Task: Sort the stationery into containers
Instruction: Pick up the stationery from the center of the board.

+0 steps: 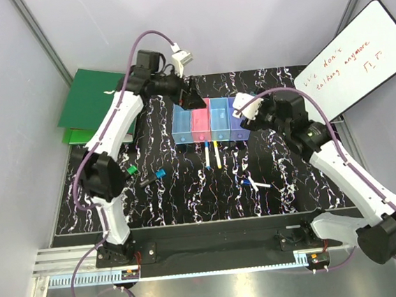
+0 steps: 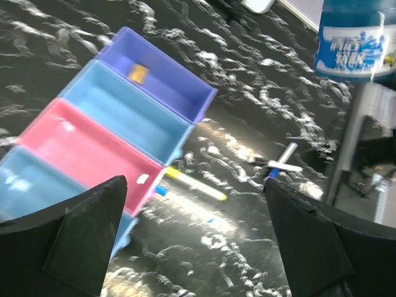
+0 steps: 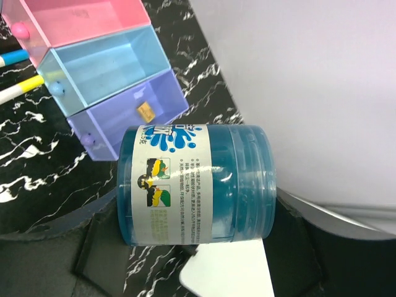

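The containers [image 1: 209, 123] are four joined bins in a row: light blue [image 2: 25, 185], pink [image 2: 80, 154], light blue [image 2: 124, 114] and violet [image 2: 161, 80]. A small yellow piece [image 3: 147, 111] lies in the violet bin. My right gripper [image 3: 198, 244] is shut on a round blue jar with a white label [image 3: 198, 185], held just beside the violet bin. My left gripper [image 2: 198, 241] hangs open and empty above the row's left end. On the table in front of the bins lie a yellow-ended pen [image 2: 195, 185] and a blue-capped pen [image 2: 162, 190]. A white stick [image 2: 284, 162] lies further out.
A green piece [image 1: 131, 170], a small blue piece [image 1: 160, 174] and a black pen [image 1: 145, 183] lie at the table's left. The green ring binder [image 1: 95, 102] sits at the back left. The whiteboard [image 1: 358, 59] leans at the back right.
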Robot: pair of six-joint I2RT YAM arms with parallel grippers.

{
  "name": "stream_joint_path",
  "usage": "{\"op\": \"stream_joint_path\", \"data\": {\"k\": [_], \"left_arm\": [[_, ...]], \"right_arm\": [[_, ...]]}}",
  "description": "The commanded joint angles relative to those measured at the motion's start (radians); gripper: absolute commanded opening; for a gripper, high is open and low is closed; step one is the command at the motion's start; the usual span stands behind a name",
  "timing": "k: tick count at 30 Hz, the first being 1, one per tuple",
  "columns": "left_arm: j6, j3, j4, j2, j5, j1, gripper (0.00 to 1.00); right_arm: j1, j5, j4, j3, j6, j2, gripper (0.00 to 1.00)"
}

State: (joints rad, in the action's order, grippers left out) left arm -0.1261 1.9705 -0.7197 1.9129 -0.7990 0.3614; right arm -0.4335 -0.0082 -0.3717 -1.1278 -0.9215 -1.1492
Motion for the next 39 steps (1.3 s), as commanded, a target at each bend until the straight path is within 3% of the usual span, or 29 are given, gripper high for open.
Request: {"op": "stream_joint_path", "data": {"k": [1,6,13,17,39], "left_arm": [[0.098,0.109,0.003,0.083,-0.141,0.04,0.99],[0.187,0.179,0.041,0.132,-0.18,0.066,0.99],[0.408,0.087,0.378,0.117,-0.209,0.079,0.99],[0.517,0.067,0.494,0.123,-0.232,0.082,0.99],[0.796,-0.033,0.89,0.109,-0.416,0.157,0.98]], "right_arm": [[-0.06,0.086,0.168,-0.001,-0.105,0.045,0.0],[-0.139,0.137,0.217,0.005,-0.154,0.051,0.0],[-0.2,0.183,0.224,-0.01,-0.151,0.034,0.0],[-0.208,0.198,0.224,-0.023,-0.148,0.011,0.0],[-0.22,0.223,0.269,0.01,-0.135,0.006,0.0]]}}
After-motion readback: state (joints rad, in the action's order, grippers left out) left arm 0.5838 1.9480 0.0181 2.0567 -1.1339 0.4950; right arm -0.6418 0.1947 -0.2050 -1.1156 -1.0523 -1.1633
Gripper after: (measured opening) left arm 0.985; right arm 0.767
